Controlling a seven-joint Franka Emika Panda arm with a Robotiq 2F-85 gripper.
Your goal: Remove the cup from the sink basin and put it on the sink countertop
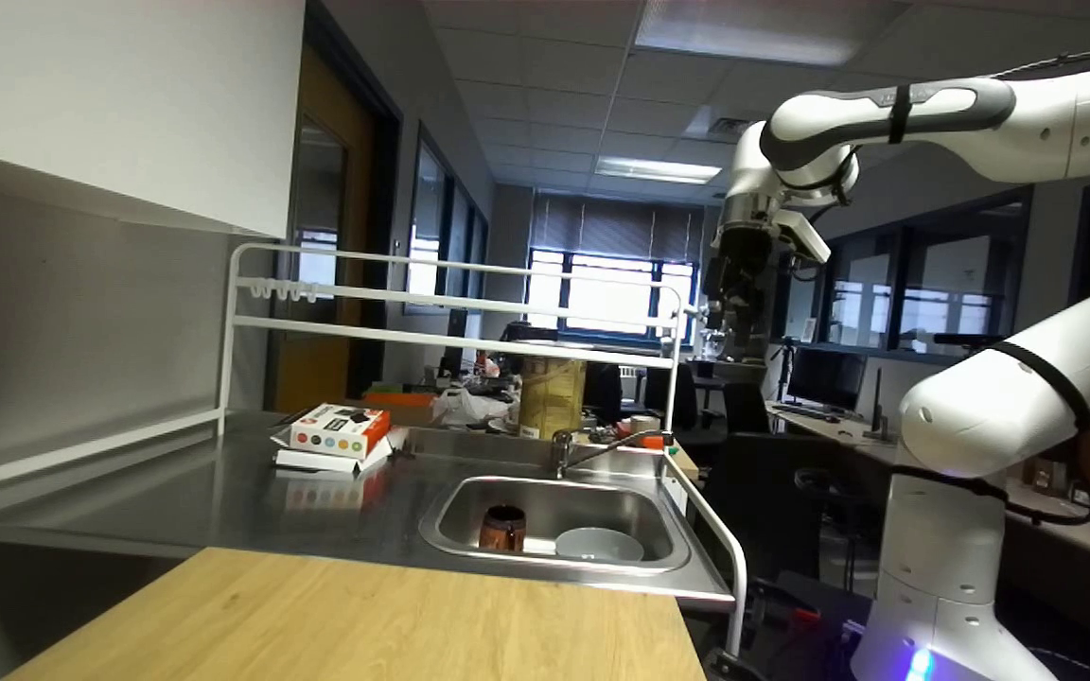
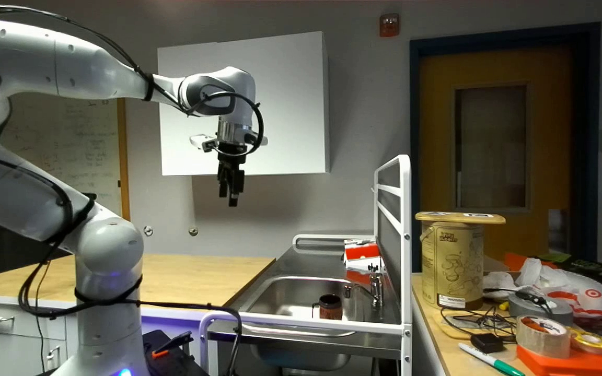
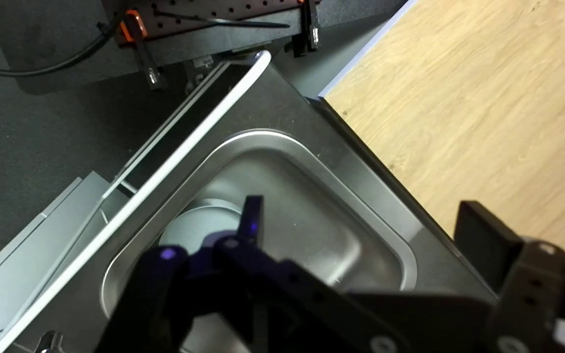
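Note:
The dark reddish-brown cup [image 1: 503,530] stands upright in the sink basin [image 1: 564,499]. In an exterior view the cup [image 2: 330,307] shows a handle on its side. The cup does not show in the wrist view, where the gripper covers part of the basin [image 3: 287,191]. The steel sink countertop [image 1: 346,515] surrounds the basin and also shows in an exterior view [image 2: 309,263]. My gripper [image 2: 229,199] points down, high above the counter and well apart from the cup. In the wrist view the gripper [image 3: 363,218] has its fingers wide apart with nothing between them.
A pale round dish [image 1: 599,545] lies in the basin beside the cup. A faucet [image 1: 561,452] stands behind the basin. A white tubular rack [image 1: 450,303] frames the counter. A red-and-white box [image 1: 339,430] lies on the countertop. A wooden tabletop [image 1: 394,615] adjoins it.

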